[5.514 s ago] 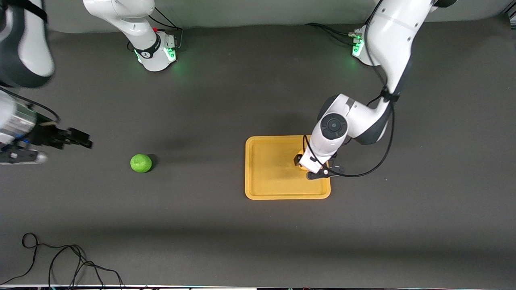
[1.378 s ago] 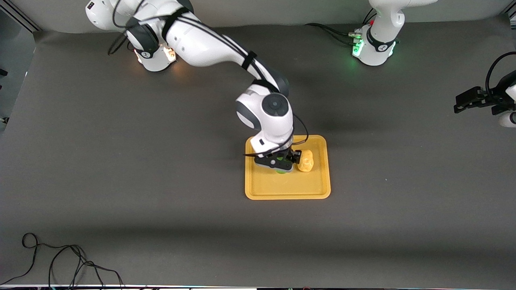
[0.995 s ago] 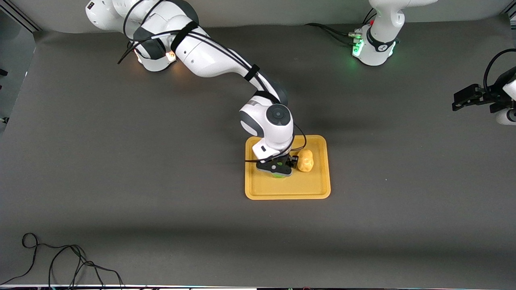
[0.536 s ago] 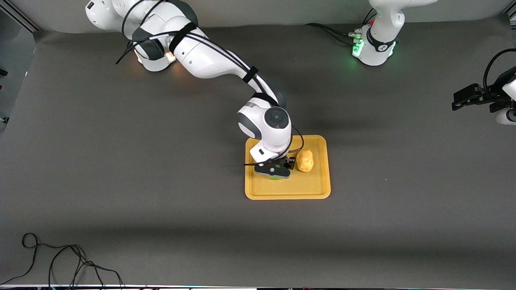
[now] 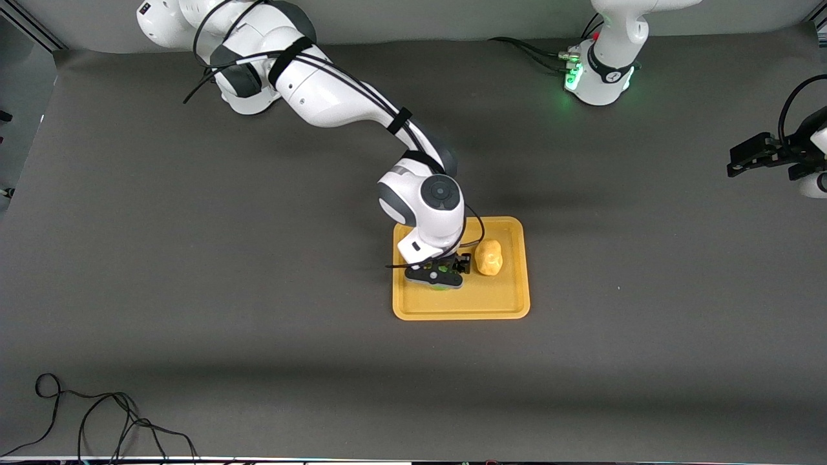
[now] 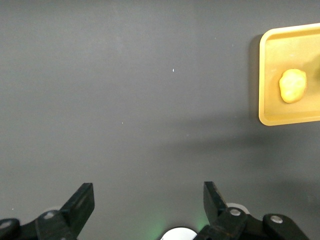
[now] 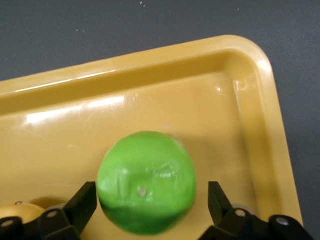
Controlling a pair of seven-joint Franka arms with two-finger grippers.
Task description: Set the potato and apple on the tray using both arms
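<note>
The orange-yellow tray (image 5: 460,315) lies mid-table. The pale yellow potato (image 5: 489,258) rests on it toward the left arm's end. The green apple (image 7: 145,182) sits on the tray floor beside the potato, mostly hidden under the wrist in the front view. My right gripper (image 5: 439,276) is low over the apple and open, its fingers (image 7: 82,202) standing to either side of the fruit with a gap. My left gripper (image 5: 743,158) hangs open and holds nothing over bare table near the left arm's end, well away from the tray (image 6: 267,75).
A black cable (image 5: 97,420) lies coiled on the dark mat at the corner nearest the front camera, at the right arm's end. The two arm bases (image 5: 601,71) stand along the edge farthest from the front camera.
The right gripper has come well down onto the tray with the apple and spread its fingers off it. The left arm has risen and moved away from the tray.
</note>
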